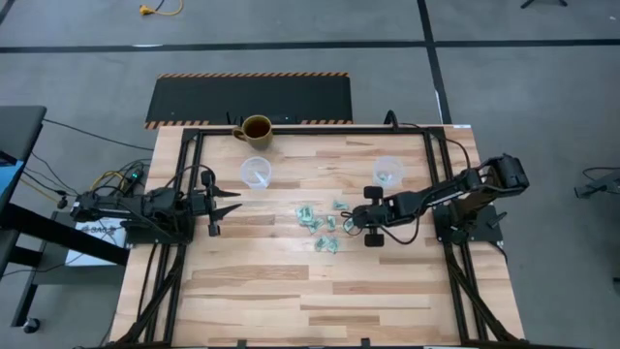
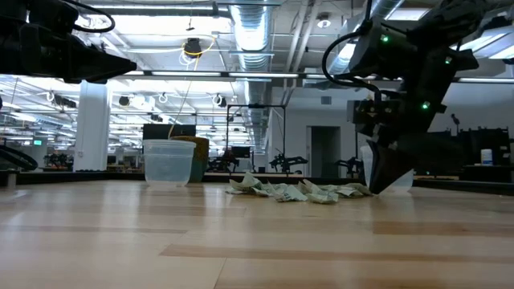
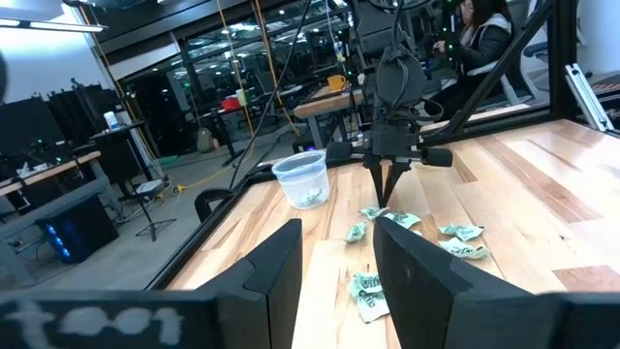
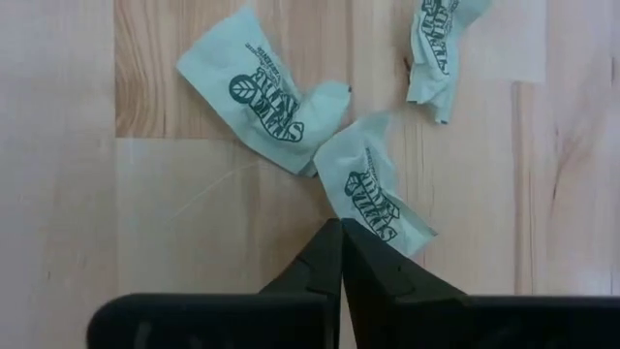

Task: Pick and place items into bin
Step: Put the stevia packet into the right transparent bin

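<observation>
Right tool down at the right edge of the wrapped pieces, fingers pressed together, tips at one crinkly wrapper on the worktop. Pieces scattered mid-worktop, between two clear cups, some already in the right cup. Left tool hovering left of the pile, fingers spread narrowly, holding nothing.

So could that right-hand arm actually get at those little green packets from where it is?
Probably yes. The right gripper hangs low at the edge of the green packets, fingertips pressed together beside one packet on bare wood. Nothing stands between; it would need to open first.
</observation>
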Robot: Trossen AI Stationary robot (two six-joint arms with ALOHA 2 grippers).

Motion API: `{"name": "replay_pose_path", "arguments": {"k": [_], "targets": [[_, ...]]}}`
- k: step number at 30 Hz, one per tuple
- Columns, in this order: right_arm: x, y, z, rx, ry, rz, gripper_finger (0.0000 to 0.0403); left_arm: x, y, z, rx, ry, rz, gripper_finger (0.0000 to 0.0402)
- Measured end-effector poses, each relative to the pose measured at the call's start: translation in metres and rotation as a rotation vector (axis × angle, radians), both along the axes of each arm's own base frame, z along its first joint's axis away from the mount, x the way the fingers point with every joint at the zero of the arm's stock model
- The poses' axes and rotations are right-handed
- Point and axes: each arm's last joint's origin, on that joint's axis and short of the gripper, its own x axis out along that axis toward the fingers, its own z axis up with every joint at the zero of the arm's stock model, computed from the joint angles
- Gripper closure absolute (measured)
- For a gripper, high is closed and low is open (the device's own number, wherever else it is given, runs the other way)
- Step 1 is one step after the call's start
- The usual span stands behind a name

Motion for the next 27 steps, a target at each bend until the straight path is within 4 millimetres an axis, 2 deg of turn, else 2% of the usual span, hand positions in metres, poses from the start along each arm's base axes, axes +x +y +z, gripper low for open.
{"name": "replay_pose_path", "arguments": {"k": [16, 22, 27], "targets": [[0.001, 0.0, 0.001, -0.004, -0.002, 0.008, 0.0302, 0.0, 0.0, 0.0, 0.001, 0.001, 0.0, 0.0281], [0.005, -0.004, 0.002, -0.014, -0.03, 0.05, 0.0286, 0.0, 0.0, 0.0, 0.002, 0.0, 0.0, 0.0281], [0.008, -0.016, 0.003, 0.052, -0.048, 0.06, 0.0285, 0.0, 0.0, 0.0, -0.002, 0.0, 0.0, 0.0281]]}}
